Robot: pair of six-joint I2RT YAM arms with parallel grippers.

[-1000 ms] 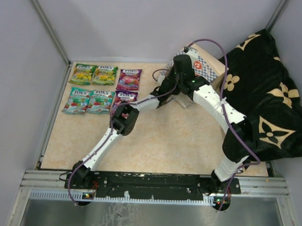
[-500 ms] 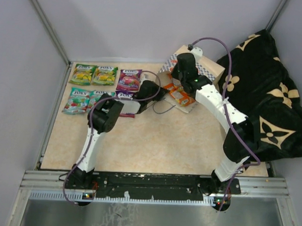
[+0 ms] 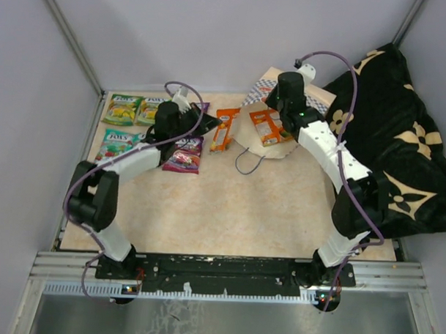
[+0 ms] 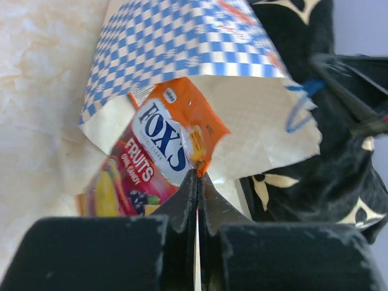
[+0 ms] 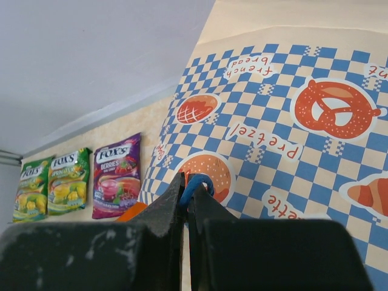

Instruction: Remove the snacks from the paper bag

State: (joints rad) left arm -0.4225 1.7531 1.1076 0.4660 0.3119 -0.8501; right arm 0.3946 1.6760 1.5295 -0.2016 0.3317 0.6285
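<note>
My left gripper (image 3: 212, 128) (image 4: 197, 176) is shut on the corner of an orange-red FOX'S snack pouch (image 3: 224, 129) (image 4: 163, 145), which hangs just left of the paper bag's mouth. The paper bag (image 3: 256, 89) (image 4: 200, 36) (image 5: 291, 139) lies on its side at the back, mouth towards the left. My right gripper (image 3: 275, 109) (image 5: 188, 188) is shut on its blue cord handle (image 5: 199, 182). A second orange pouch (image 3: 268, 127) lies at the open mouth. Green-yellow (image 3: 122, 110), teal (image 3: 115, 146) and purple (image 3: 183, 154) pouches lie in rows at the back left.
A black cloth with tan flowers (image 3: 392, 143) (image 4: 339, 151) is heaped along the right side, right behind the bag. The other blue cord handle (image 3: 246, 164) trails on the table in front of the bag. Walls close in the back and both sides.
My left arm has swung left and drawn the orange pouch out of the bag's mouth. The right gripper has shifted slightly back with the handle, holding the bag open.
</note>
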